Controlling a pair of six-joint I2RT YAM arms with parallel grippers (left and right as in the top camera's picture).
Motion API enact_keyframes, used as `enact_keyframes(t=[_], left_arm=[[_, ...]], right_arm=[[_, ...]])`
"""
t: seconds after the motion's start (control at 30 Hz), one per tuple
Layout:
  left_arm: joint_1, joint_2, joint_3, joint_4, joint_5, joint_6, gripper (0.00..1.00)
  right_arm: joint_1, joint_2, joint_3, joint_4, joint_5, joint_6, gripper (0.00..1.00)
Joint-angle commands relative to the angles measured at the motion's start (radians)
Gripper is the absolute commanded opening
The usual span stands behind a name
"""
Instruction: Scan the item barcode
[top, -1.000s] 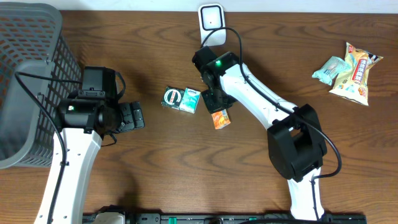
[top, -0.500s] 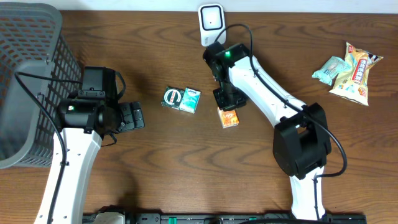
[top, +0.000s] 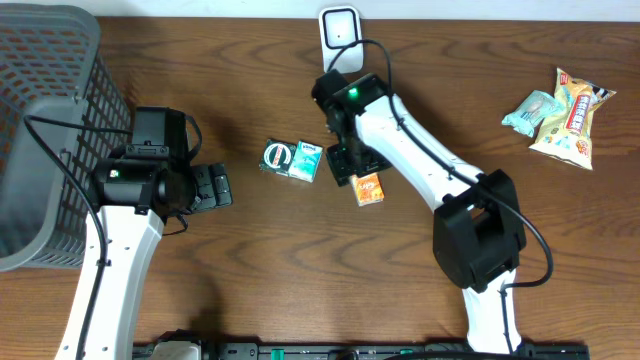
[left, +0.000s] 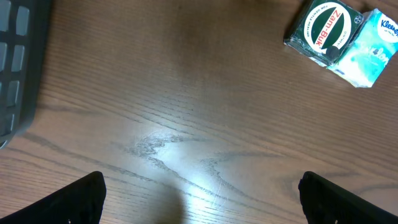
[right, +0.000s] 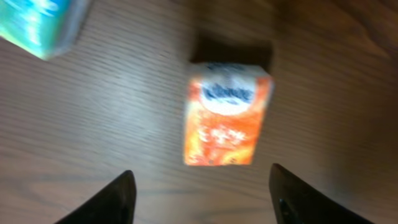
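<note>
An orange Kleenex tissue pack (top: 369, 188) (right: 227, 115) lies flat on the wooden table, free of any grip. My right gripper (top: 345, 163) (right: 202, 199) hovers just up-left of it, open, with both dark fingertips (right: 124, 199) apart and nothing between them. The white barcode scanner (top: 340, 30) stands at the table's far edge, behind the right arm. Open too, my left gripper (top: 213, 187) (left: 205, 202) stays over bare wood at the left, holding nothing.
A green Zam-Buk box (top: 277, 156) (left: 323, 28) and a teal tissue pack (top: 306, 160) (left: 370, 50) sit side by side left of the orange pack. A grey mesh basket (top: 40, 130) fills the left edge. Snack packets (top: 560, 110) lie far right.
My right gripper has opened; the gripper has drawn back slightly left. The left arm has not moved.
</note>
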Motion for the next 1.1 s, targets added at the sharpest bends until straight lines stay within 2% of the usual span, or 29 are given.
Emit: enact_keyframes(t=[0.0,0.4,0.53,0.67,0.83,1.07], left_arm=[[-0.003,0.003,-0.005,-0.002,-0.005,-0.009,0.98],[-0.003,0.003,-0.005,-0.002,-0.005,-0.009,0.98],[-0.003,0.003,-0.005,-0.002,-0.005,-0.009,0.98],[-0.003,0.003,-0.005,-0.002,-0.005,-0.009,0.98],[-0.003,0.003,-0.005,-0.002,-0.005,-0.009,0.98],[-0.003,0.003,-0.005,-0.002,-0.005,-0.009,0.97]], right_arm=[[0.032,-0.022,-0.027,0.023,0.018,0.003,0.57],[0.084,-0.022,-0.093,0.076,0.142,0.060,0.49],[0.084,-0.022,-0.116,0.090,0.141,0.060,0.64],[0.085,-0.022,-0.144,0.107,0.140,0.060,0.66],[0.085,-0.022,-0.170,0.121,0.141,0.060,0.51],[0.085,-0.022,-0.213,0.194,0.151,0.060,0.47]])
